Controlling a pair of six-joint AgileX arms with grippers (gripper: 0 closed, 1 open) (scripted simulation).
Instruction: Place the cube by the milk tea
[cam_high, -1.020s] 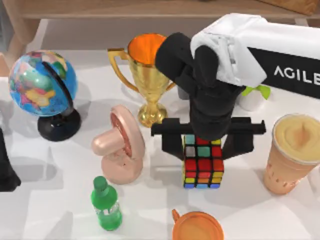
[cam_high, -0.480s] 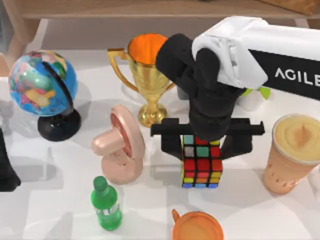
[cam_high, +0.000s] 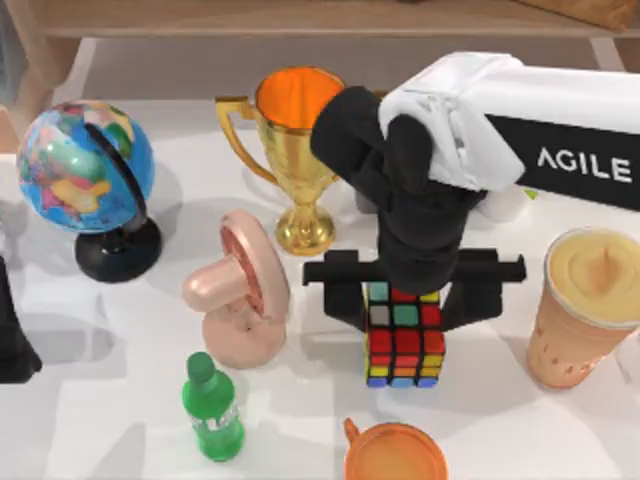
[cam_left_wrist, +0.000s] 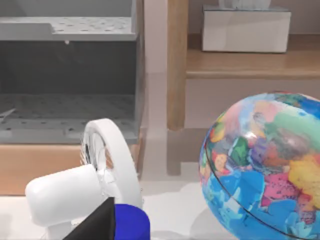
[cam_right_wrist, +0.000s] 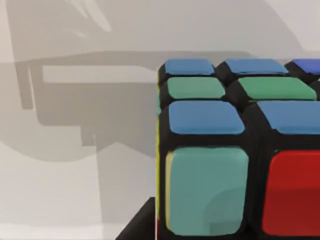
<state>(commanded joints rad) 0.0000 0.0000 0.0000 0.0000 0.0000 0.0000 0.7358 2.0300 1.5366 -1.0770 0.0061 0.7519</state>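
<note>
The cube (cam_high: 405, 340) with black edges and mixed colour stickers stands just right of the table's middle, and its blue, green and red stickers (cam_right_wrist: 210, 150) loom close in the right wrist view. My right gripper (cam_high: 408, 305) comes down over it from above, shut on the cube, with one black finger (cam_high: 345, 300) on each side. The milk tea (cam_high: 585, 300), a tall orange-tan cup with a creamy top, stands near the right edge, a short gap from the cube. My left arm (cam_high: 12, 335) is parked at the left edge.
A gold trophy (cam_high: 295, 150) stands behind the cube and a pink toy fan (cam_high: 240, 290) is to its left. A green bottle (cam_high: 213, 410) and an orange mug (cam_high: 395, 455) are near the front edge. A globe (cam_high: 85, 170) (cam_left_wrist: 265, 165) is at the far left.
My right gripper and the cube have shifted together a little toward the front edge. The milk tea and the other objects have not moved.
</note>
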